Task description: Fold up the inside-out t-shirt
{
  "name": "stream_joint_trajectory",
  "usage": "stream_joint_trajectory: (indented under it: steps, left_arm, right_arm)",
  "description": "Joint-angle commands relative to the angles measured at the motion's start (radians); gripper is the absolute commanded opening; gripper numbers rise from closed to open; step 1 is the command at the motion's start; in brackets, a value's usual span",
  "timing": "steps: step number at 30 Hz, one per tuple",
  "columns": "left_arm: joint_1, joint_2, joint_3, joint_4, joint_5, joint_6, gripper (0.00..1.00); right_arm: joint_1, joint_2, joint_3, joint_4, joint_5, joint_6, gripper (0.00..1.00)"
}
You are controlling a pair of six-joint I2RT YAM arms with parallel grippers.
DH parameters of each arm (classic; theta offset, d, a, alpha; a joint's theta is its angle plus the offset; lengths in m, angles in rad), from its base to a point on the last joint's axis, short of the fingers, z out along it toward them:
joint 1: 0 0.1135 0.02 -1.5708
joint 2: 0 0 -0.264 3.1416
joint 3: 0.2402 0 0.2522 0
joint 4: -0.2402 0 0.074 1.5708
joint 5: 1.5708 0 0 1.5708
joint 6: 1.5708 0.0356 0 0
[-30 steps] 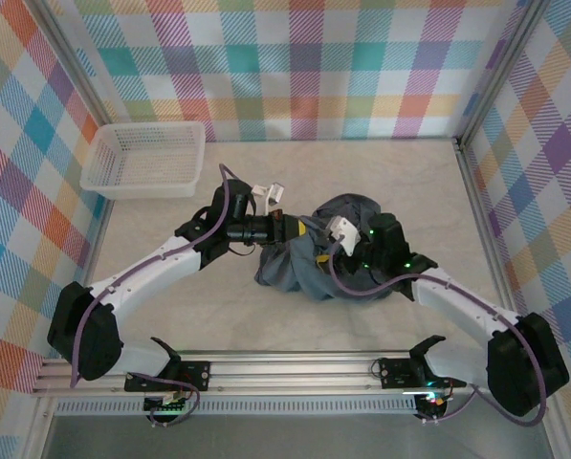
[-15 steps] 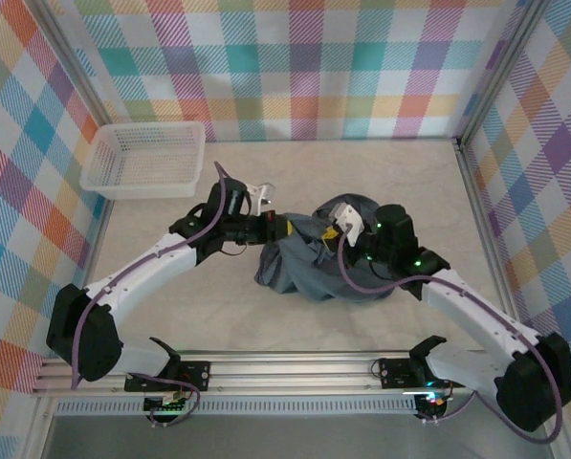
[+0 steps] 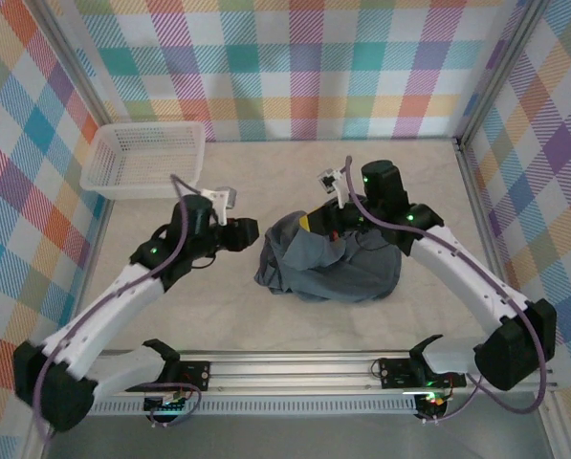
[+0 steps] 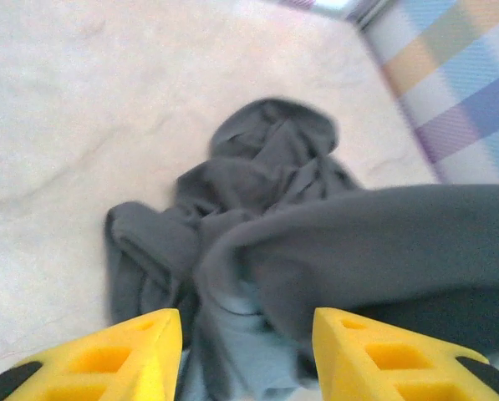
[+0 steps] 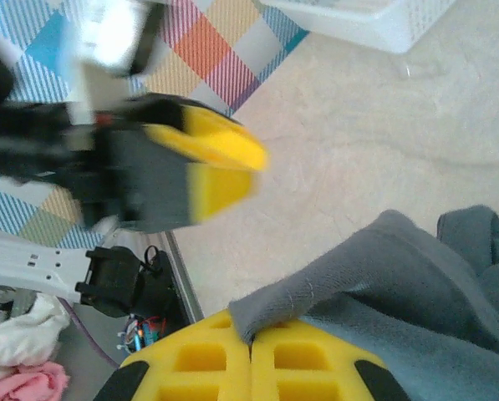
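Right claw (image 5: 251, 341) pinches the t-shirt (image 5: 399, 276) by its edge; left claw (image 4: 247, 338) stands partly open.

white mesh basket (image 3: 143, 159), far-left corner

No lettering or number (not even 1) is legible.

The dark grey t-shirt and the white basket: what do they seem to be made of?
The dark slate-grey t-shirt looks like soft matte knit fabric, perhaps cotton jersey: it slumps in loose folds, with a stitched edge. The white mesh basket looks like slightly glossy moulded plastic: a regular grid of holes, straight rim.
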Motion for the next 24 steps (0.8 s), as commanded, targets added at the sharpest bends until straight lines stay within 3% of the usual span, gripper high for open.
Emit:
stream_joint_trajectory:
  steps: [1, 5, 8, 10, 15, 19, 21, 22, 24]
  left_arm:
    - [-0.119, -0.045, -0.027, -0.022, -0.077, -0.051, 0.42]
    - [-0.196, 0.076, 0.001, 0.006, -0.069, -0.059, 0.32]
    - [-0.196, 0.184, 0.023, 0.102, -0.026, -0.064, 0.33]
    - [-0.196, 0.25, 0.055, 0.133, -0.002, -0.047, 0.41]
    - [-0.196, 0.355, 0.109, 0.176, 0.073, 0.029, 0.73]
    - [-0.196, 0.397, 0.159, 0.143, 0.058, 0.066, 0.8]
    - [-0.196, 0.41, 0.195, 0.109, 0.025, 0.071, 0.75]
    - [-0.196, 0.413, 0.208, 0.095, 0.001, 0.067, 0.66]
    - [-0.19, 0.404, 0.221, 0.078, -0.03, 0.05, 0.36]
  right_arm:
    - [-0.004, 0.018, 0.038, -0.035, -0.047, 0.065, 0.0]
    - [-0.004, 0.026, 0.038, -0.012, -0.052, 0.088, 0.0]
    - [-0.004, 0.017, 0.035, -0.009, -0.063, 0.096, 0.0]
    - [-0.004, 0.01, 0.037, -0.016, -0.072, 0.096, 0.0]
    - [-0.004, 0.007, 0.042, -0.023, -0.09, 0.099, 0.0]
    - [-0.004, 0.016, 0.037, -0.009, -0.084, 0.121, 0.0]
    - [-0.004, 0.019, 0.036, -0.01, -0.073, 0.129, 0.0]
    - [-0.006, 0.02, 0.034, -0.018, -0.058, 0.131, 0.0]
    - [-0.014, 0.016, 0.037, -0.05, -0.012, 0.122, 0.0]
